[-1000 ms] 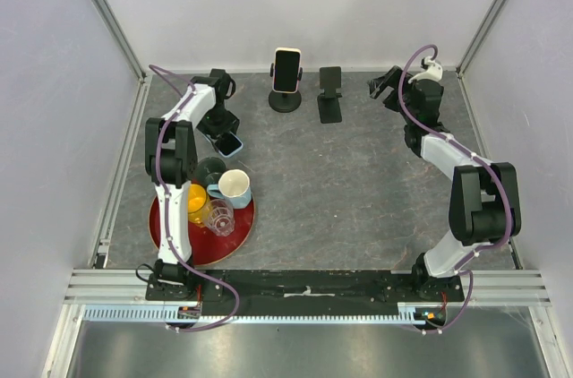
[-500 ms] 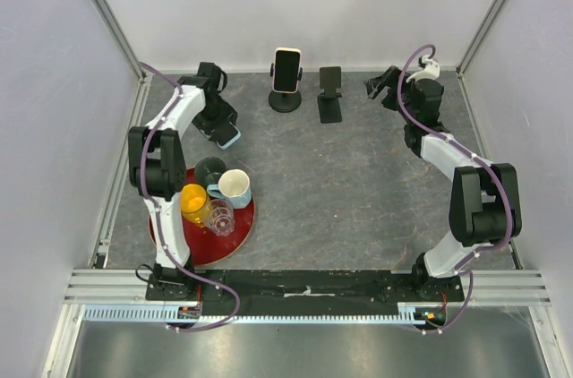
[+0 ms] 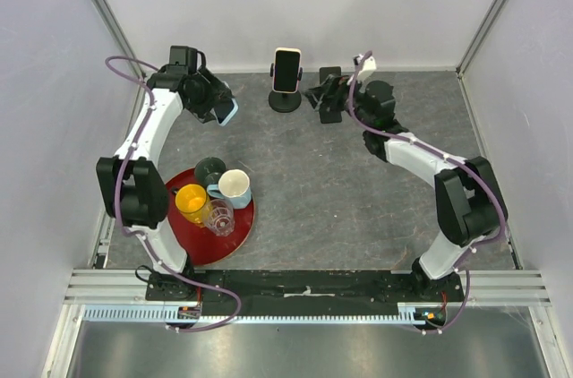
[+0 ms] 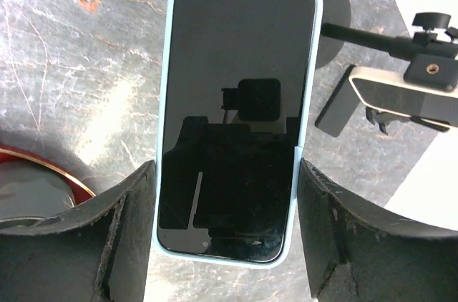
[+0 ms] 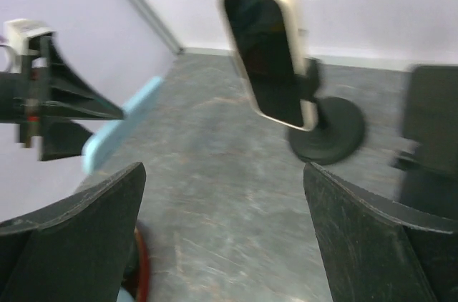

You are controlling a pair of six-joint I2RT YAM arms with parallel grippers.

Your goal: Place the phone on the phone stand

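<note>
A phone in a light-blue case (image 4: 236, 101) is held off the table at the back left, with my left gripper (image 4: 227, 237) shut on its lower sides. In the top view this phone (image 3: 230, 112) sticks out of the left gripper (image 3: 218, 106), left of the stands. The empty black phone stand (image 3: 331, 115) sits at the back centre, partly covered by my open right gripper (image 3: 318, 96). The right wrist view shows that gripper (image 5: 225, 237) holding nothing, with the empty stand (image 5: 429, 137) blurred at its right edge.
A cream-cased phone (image 3: 286, 70) fills a second stand with a round base (image 3: 286, 101), left of the empty one. A red tray (image 3: 242, 233) at the near left carries a dark cup (image 3: 210, 167), a white mug (image 3: 235, 185) and an orange cup (image 3: 192, 202).
My left arm has lifted the blue phone from beside the tray and carried it back. My right arm swung left from the back right corner to the empty stand.
</note>
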